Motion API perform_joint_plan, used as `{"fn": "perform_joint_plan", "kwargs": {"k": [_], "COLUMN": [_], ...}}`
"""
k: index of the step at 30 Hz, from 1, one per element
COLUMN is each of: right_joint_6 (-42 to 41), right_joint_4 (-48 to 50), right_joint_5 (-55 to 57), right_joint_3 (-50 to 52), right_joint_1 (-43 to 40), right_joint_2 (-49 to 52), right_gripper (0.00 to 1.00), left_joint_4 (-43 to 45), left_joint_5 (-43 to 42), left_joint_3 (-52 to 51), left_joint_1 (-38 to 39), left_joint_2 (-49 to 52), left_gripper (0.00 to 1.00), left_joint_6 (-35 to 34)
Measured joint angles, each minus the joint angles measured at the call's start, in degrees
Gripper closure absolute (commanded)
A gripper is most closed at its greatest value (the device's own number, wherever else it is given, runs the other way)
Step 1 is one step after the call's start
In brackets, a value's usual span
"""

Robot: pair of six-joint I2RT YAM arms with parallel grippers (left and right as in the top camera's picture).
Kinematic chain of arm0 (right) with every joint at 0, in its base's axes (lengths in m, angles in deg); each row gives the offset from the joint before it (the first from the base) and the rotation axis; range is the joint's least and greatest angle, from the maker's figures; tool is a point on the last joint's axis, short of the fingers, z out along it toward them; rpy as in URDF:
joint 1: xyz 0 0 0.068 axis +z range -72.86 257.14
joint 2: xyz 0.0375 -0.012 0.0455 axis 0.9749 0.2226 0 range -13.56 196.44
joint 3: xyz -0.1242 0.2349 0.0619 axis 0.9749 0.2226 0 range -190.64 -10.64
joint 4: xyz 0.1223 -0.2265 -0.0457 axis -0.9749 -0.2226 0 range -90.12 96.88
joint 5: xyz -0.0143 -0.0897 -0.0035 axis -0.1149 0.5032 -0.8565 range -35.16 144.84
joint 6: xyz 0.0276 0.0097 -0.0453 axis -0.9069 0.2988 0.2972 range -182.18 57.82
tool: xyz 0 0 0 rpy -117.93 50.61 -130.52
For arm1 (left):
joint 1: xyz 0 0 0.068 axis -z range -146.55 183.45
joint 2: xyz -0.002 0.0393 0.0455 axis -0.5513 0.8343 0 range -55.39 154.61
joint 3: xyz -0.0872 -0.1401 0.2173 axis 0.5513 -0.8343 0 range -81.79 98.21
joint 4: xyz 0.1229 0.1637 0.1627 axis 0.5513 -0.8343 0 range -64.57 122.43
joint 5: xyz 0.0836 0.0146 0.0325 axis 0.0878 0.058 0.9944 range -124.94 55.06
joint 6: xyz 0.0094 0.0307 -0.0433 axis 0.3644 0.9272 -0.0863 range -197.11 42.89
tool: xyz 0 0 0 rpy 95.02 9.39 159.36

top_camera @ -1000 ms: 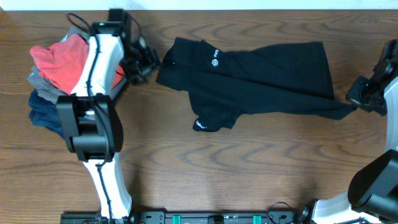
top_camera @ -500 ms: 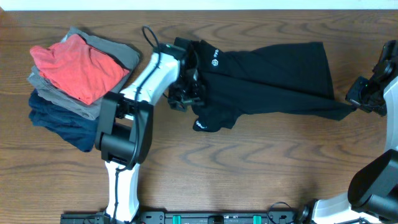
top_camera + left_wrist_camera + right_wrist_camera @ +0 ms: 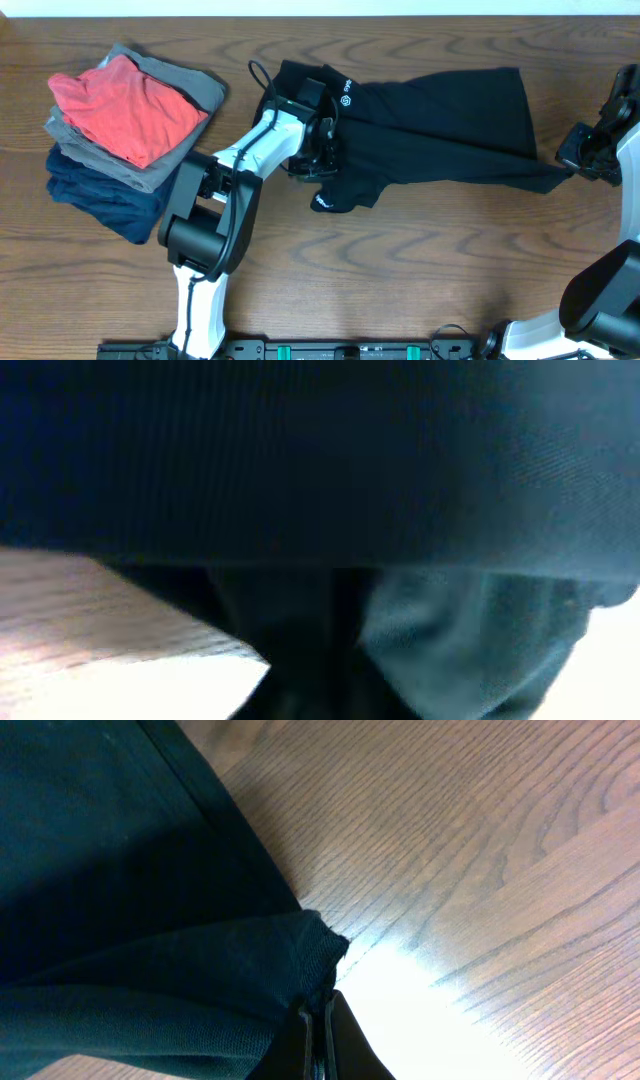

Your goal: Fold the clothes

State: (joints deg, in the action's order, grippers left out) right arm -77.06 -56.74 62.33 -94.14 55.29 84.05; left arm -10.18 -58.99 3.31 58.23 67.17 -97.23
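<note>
The brown wooden table (image 3: 400, 270) lies under both arms. The black short-sleeved shirt of soft fabric (image 3: 440, 120) is spread flat and creased on it, between the two grippers, and reaches from the left gripper (image 3: 318, 152) across to the right gripper (image 3: 572, 160). The pile of folded red, grey and navy garments (image 3: 120, 120) sits well apart from the left gripper, on its outer side, away from the shirt.

The left gripper is down on the collar end of the shirt, just beside the small white round logo (image 3: 344, 99). Its wrist camera shows mostly dark cloth (image 3: 320, 460) very near, so I cannot tell if the jaws are apart or together.

The right gripper (image 3: 320, 1025) is clenched on the pointed corner of the shirt (image 3: 120, 900), with the fingers pressed together on the cloth well above the table.
</note>
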Motion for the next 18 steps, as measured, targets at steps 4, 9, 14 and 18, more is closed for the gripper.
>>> {"fn": "perform_joint_plan", "kwargs": {"k": [4, 9, 14, 18], "right_joint_6": [0.0, 0.0, 0.0, 0.0], "right_joint_4": [0.0, -0.8, -3.9, -5.1], "right_joint_5": [0.0, 0.0, -1.2, -3.9], "right_joint_3": [0.0, 0.0, 0.0, 0.0], "right_joint_1": [0.0, 0.0, 0.0, -0.1], "right_joint_2": [0.0, 0.0, 0.0, -0.3], "right_gripper": [0.99, 0.99, 0.99, 0.99], "left_joint_4": [-1.3, -10.3, -18.8, -20.3], "left_joint_5": [-0.1, 0.8, 5.2, 6.4], "left_joint_3": [-0.2, -0.7, -1.7, -1.7], "left_joint_1": [-0.6, -3.3, -6.5, -7.9], "left_joint_2": [0.0, -1.9, -13.9, -27.1], "left_gripper": [0.94, 0.94, 0.94, 0.94], "left_joint_6": [0.0, 1.8, 5.1, 7.1]}}
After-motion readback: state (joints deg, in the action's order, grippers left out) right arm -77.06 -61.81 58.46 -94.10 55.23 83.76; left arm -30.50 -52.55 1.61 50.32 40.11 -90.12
